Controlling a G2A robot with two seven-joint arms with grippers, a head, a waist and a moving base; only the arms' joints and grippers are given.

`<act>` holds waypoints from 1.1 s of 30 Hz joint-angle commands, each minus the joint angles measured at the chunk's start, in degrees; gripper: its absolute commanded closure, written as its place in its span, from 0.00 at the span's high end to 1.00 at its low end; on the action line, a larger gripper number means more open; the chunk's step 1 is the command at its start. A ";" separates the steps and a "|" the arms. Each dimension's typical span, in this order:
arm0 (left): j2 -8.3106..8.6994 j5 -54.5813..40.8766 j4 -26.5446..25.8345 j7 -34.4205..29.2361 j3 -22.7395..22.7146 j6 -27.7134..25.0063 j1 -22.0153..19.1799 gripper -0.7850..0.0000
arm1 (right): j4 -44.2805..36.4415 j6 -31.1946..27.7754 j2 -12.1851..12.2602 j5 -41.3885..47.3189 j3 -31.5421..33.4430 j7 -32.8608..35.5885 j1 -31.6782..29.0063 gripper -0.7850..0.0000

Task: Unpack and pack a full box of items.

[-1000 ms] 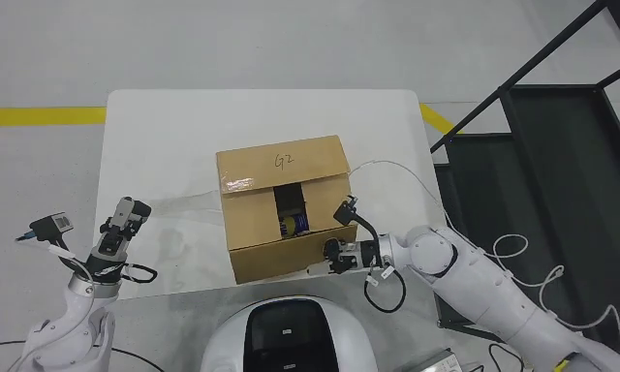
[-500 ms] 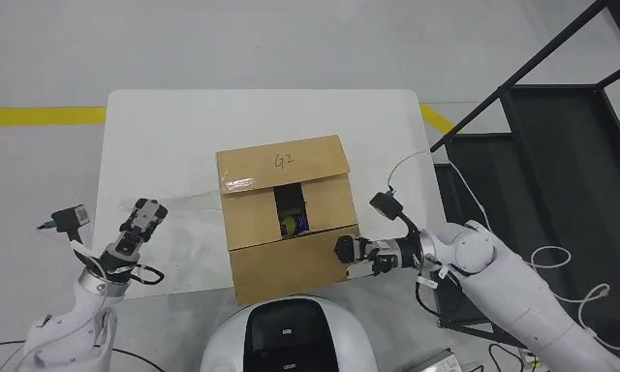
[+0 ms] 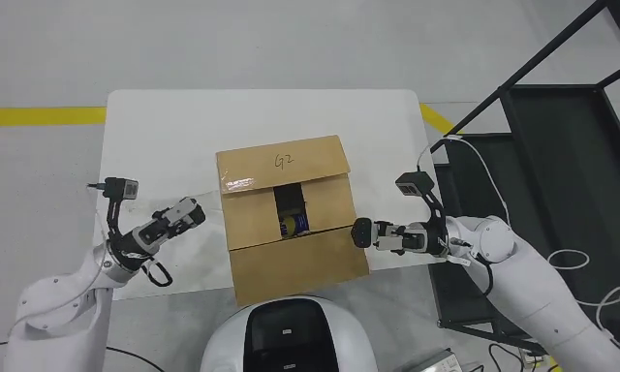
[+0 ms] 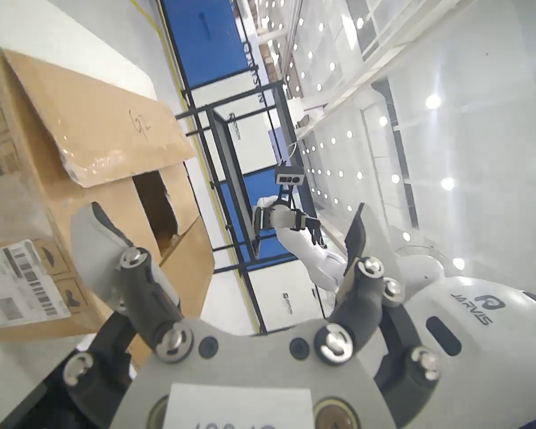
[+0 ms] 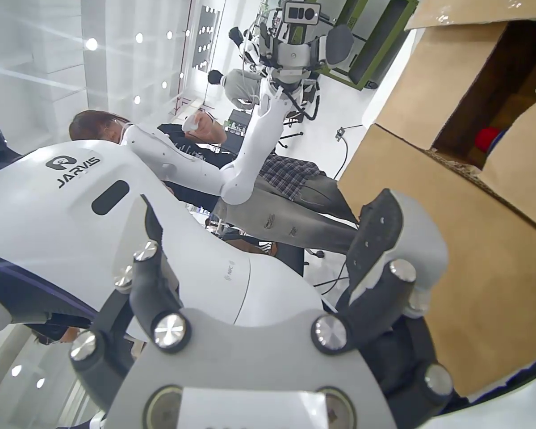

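A cardboard box (image 3: 262,217) stands in the middle of the white table (image 3: 165,139). Its top flaps are partly apart, and a dark gap (image 3: 291,217) shows blue and yellow items inside. In the right wrist view a red item (image 5: 487,138) lies in that gap. My left gripper (image 3: 184,217) is open just left of the box (image 4: 94,136), level with its side wall, nothing between its fingers (image 4: 98,234). My right gripper (image 3: 366,233) is open beside the box's near right corner (image 5: 451,225), with one pad (image 5: 379,234) facing the cardboard.
A black metal rack (image 3: 523,178) stands close to the table's right edge, behind my right arm. A yellow line (image 3: 48,115) runs on the floor to the left. Bare table lies beyond and left of the box.
My left gripper has swung right, from the table's left edge to the box's left side. My right gripper has slid from the box's front wall out to its right corner.
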 commanded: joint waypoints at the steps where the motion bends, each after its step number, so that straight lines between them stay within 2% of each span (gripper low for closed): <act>1: 0.20 -0.43 0.51 -2.39 0.39 3.65 -0.88 1.00 | 0.00 0.00 0.00 0.02 0.00 0.00 0.00 1.00; 12: 0.20 -0.43 0.51 -2.39 0.39 3.65 -0.88 1.00 | 0.00 0.00 0.00 0.02 0.00 0.00 0.00 1.00; 16: 0.24 -1.51 3.44 -0.71 0.19 5.30 0.71 1.00 | 0.00 0.00 0.00 0.02 0.00 0.00 0.00 1.00; 23: 0.50 -2.73 8.60 -0.48 0.98 4.17 -2.57 1.00 | 0.00 0.00 0.00 0.02 0.00 0.00 0.00 1.00; 33: 0.67 -0.16 7.90 -3.10 7.05 3.51 -7.48 1.00 | 0.00 0.00 0.00 0.02 0.00 0.00 0.00 1.00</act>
